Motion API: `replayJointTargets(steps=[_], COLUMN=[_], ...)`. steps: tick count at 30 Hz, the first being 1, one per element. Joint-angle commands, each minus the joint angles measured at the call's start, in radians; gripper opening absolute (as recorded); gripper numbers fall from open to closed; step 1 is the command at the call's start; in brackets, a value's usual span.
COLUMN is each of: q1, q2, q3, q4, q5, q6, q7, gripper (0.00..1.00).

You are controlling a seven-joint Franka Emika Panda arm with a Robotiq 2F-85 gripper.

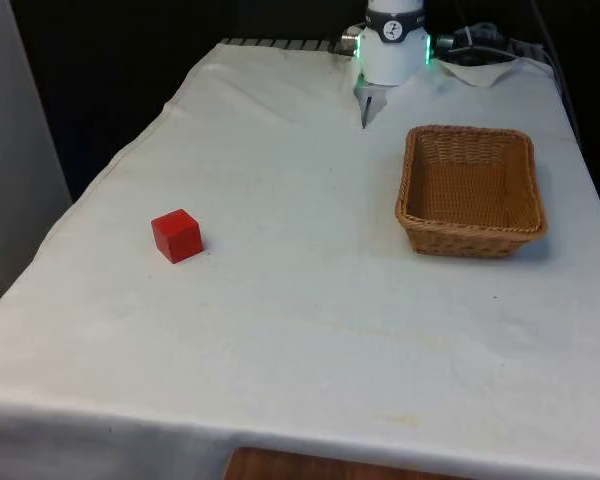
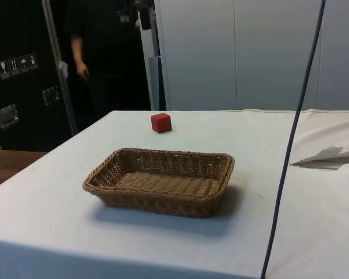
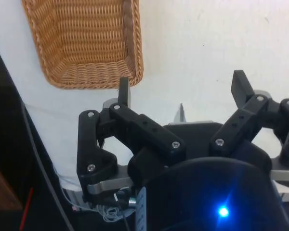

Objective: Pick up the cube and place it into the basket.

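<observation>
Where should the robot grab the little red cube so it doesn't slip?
Probably from straight above, closing on two opposite flat side faces of the red cube. It sits flat on the white cloth with open space all round, turned a bit cornerwise in the front view, so the gripper would likely need to twist to match its faces.

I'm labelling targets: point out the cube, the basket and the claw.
cube (image 1: 176, 236): front view, its front face.
basket (image 1: 471, 234): front view, its near wall.
claw (image 3: 180, 89): wrist view, midway between its fingertips.
</observation>
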Motion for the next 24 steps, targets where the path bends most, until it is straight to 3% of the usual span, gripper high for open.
replayJointTargets(steps=[1, 16, 23, 24], q1=[-0.001, -0.001, -0.001, -0.001], q2=[0.01, 0.034, 0.033, 0.035], q3=[-0.002, -0.024, -0.035, -0.035], q4=[0.014, 0.038, 0.004, 0.009], q5=[-0.006, -0.052, -0.095, -0.087], q6=[-0.004, 0.036, 0.116, 0.101], q7=[0.006, 0.006, 0.013, 0.008], gripper=[1.0, 1.0, 1.0, 1.0])
